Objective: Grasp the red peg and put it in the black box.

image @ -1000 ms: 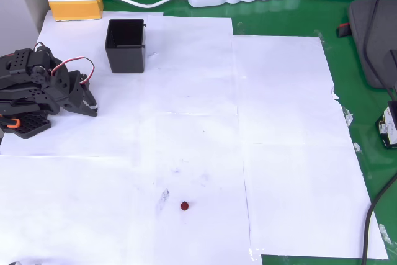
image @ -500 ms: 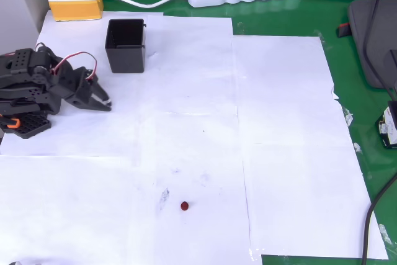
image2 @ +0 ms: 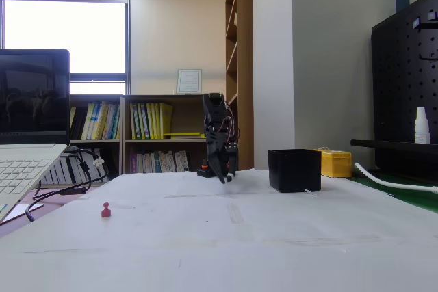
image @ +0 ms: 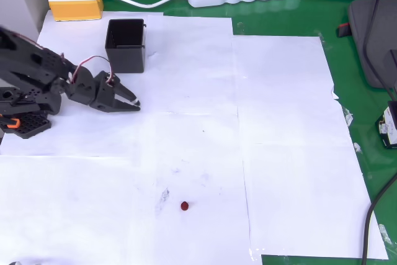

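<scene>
The red peg (image: pixel 185 205) is a very small dark-red piece. In the fixed view (image2: pixel 106 210) it stands upright, with a rounded head on a wider foot. It rests alone on the white paper that covers the desk (image: pixel 282 20), near the front edge of the desk in the overhead view, a little left of the middle. The black box (image: pixel 126 45) is a small square container with matte walls and an open top. It stands upright on the paper near the far left corner of the desk. In the fixed view (image2: pixel 294 170) it is at the right. The peg and the box are well apart.
</scene>
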Robot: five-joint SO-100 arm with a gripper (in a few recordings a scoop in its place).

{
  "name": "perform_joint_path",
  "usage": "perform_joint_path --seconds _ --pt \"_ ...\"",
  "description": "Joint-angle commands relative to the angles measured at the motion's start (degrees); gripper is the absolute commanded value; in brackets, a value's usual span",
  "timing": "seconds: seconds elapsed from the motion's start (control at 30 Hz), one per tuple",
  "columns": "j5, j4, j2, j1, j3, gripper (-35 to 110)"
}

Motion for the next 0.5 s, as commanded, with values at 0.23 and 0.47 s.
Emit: perform_joint_path --seconds 0.23,0.47 --pt "1.23 -23.29 20.83 1.76 1.85 0" --pt "0.18 -40.52 38.5 1.93 10.02 0"
